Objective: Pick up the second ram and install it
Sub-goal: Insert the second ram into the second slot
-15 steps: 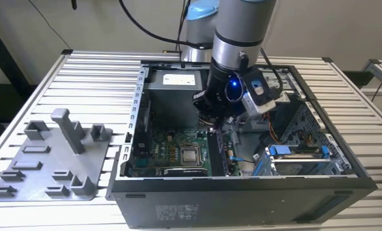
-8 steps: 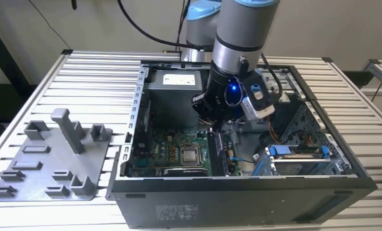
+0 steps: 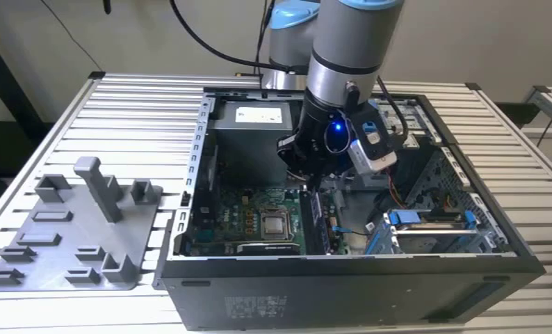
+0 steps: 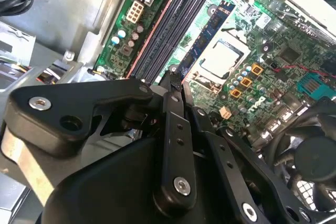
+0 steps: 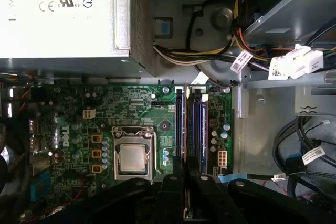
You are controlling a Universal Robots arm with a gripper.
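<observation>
Jaws: narrow, apparently pinching the ram (image 4: pixel 209 32) at its near end; the contact is hidden. Gripper (image 4: pixel 174 78): low beside the processor (image 4: pixel 223 59). Ram: edge-on between the processor and the slots (image 4: pixel 173 19), aligned lengthwise with them, probably for seating.

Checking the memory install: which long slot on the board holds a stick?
The one right beside the processor: a blue-labelled memory stick stands there, and a slot farther out holds another.

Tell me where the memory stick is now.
In the second wrist view, the memory stick stands on edge on the motherboard beside the processor chip, its near end in the gripper.
</observation>
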